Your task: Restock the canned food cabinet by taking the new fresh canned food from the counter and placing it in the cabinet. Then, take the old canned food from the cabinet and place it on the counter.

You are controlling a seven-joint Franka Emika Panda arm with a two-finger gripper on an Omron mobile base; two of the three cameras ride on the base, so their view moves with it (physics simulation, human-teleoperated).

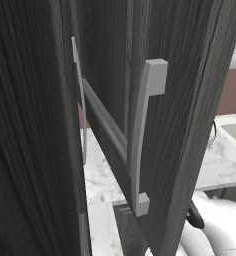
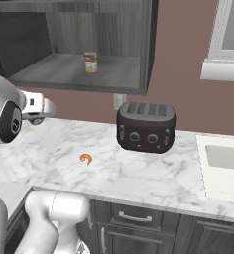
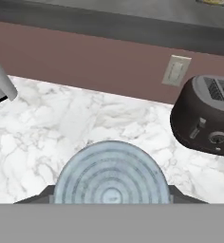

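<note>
In the hand view a can's round grey ribbed lid (image 3: 112,176) sits between my two dark fingertips (image 3: 43,195), so my gripper (image 3: 112,197) is shut on it above the white marble counter (image 3: 47,128). From the right base view the gripper (image 2: 38,112) hangs at the left, below the open dark cabinet (image 2: 74,74). Another can (image 2: 90,62) with a red and yellow label stands upright on the cabinet's shelf. The cabinet's open door (image 1: 180,115) with its pale bar handle (image 1: 140,135) stands very close in the left base view.
A dark toaster (image 2: 146,126) stands on the counter (image 2: 139,173) under the cabinet's right end, with a wall socket (image 3: 175,70) behind it. A small orange item (image 2: 85,158) lies on the marble. A sink (image 2: 227,159) is at the right, and a grey cone-shaped object (image 3: 0,83) at the left.
</note>
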